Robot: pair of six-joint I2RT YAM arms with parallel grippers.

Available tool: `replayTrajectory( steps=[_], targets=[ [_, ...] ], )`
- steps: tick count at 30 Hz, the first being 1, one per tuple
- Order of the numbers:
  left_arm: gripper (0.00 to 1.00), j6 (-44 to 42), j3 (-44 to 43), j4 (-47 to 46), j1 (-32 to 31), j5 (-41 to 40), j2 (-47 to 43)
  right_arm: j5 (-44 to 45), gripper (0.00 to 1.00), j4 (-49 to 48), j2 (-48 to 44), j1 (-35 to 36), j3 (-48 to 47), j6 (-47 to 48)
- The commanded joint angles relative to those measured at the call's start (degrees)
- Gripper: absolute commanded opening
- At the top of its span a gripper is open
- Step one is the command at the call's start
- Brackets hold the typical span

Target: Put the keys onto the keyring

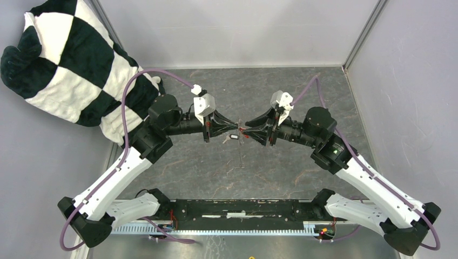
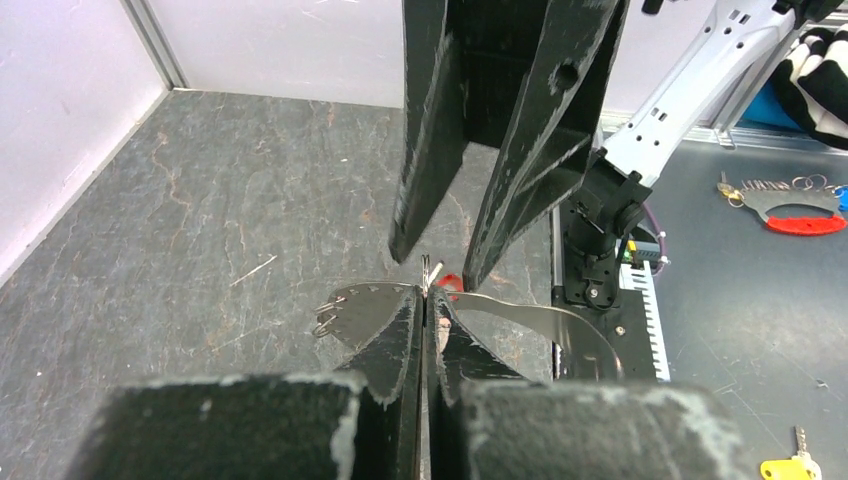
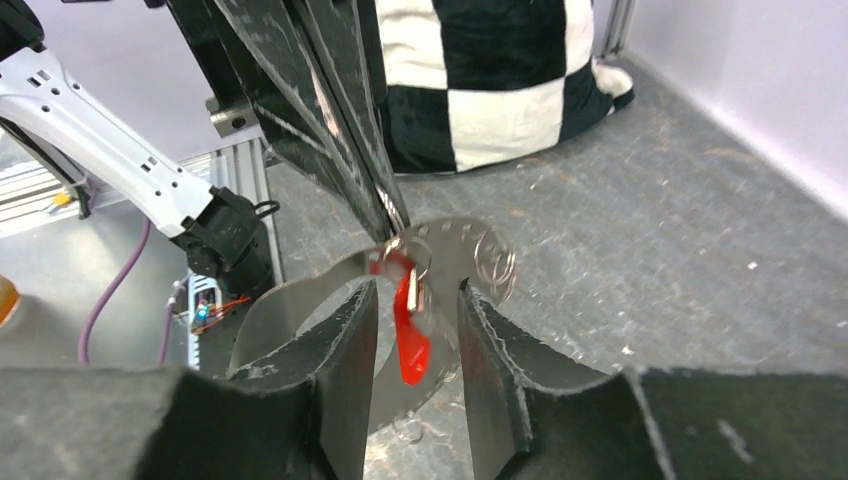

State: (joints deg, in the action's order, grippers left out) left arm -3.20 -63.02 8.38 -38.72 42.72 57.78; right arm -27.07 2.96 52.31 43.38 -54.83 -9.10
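Right wrist: flat silvery keyring (image 3: 452, 240)

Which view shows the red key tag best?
Right wrist: the red tag hangs large, unblocked, between the right gripper's open fingers. Left wrist shows only a sliver past the keyring; top external, a tiny speck.

Keyring (image 3: 455, 240) shiny metal; red tag (image 3: 410, 340) glossy plastic.

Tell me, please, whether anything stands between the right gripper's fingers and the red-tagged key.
Nothing visible does. The red-tagged key hangs right in the open gap between the fingers of the right gripper. The left gripper, shut on the keyring, sits just beyond it, not in between.
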Motion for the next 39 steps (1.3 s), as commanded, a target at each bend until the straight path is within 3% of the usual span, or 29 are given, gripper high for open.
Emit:
replayTrajectory(
  steps=[1,5,15,20,27,34,39],
  targets=[
    [0.02,0.11,-0.70,-3.40,-0.05,2.04,-1.60,-0.13,0.44,3.80,0.10,-0.11,-7.40,5.64],
    [0.02,0.51,-0.85,-3.37,-0.10,3.31,-1.52,-1.55,0.47,3.26,0.26,-0.17,-8.67,7.59],
    [0.02,1.65,-1.66,-3.25,-0.05,7.21,-1.43,-8.51,0.44,-0.09,2.63,-0.28,-8.13,7.48],
    [0.02,1.37,-1.77,-3.37,-0.02,6.23,-1.69,-6.81,0.57,-1.54,-1.63,-0.28,-3.64,5.56],
    [0.02,1.34,-1.76,-3.96,-0.07,5.63,-1.57,-8.17,0.59,-7.43,-4.68,-0.23,3.71,-0.22],
    [0.02,1.71,-1.97,-4.07,-0.12,5.23,-1.79,-8.00,0.48,-9.84,-0.98,-0.28,4.29,-3.11],
    [0.02,1.54,-2.10,-3.76,-0.12,4.97,-1.94,-6.05,0.32,-11.10,-0.72,-0.24,4.32,-3.61]
  ],
)
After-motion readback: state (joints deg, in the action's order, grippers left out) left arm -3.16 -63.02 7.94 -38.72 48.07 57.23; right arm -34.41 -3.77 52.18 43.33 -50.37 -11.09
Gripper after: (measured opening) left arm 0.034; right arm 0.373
